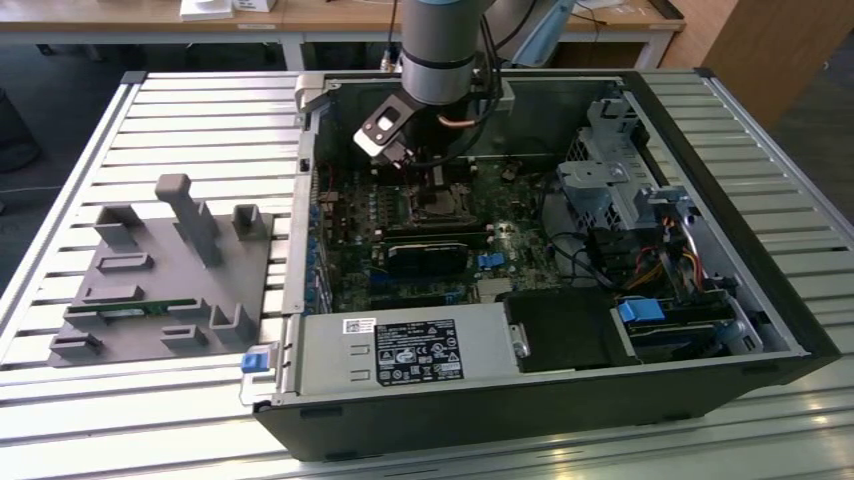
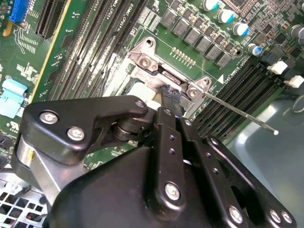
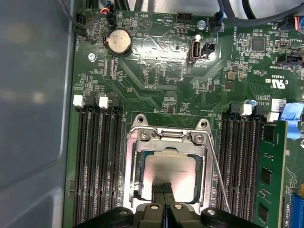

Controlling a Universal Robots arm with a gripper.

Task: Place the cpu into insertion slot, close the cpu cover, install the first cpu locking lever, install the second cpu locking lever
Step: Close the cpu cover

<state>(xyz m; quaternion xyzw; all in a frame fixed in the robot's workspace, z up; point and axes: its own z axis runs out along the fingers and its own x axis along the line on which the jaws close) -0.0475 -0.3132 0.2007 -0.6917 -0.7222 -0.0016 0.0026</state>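
Claw [image 3: 163, 188] clenched on nothing visible, tips at the rim of the thin silvery cpu cover [image 3: 167, 145], which lies over the dull grey cpu [image 3: 173, 171] in the insertion slot [image 1: 434, 207], upper centre of the exterior view; press flat and square, since the wiry locking lever [image 3: 220, 176] looks unhooked.
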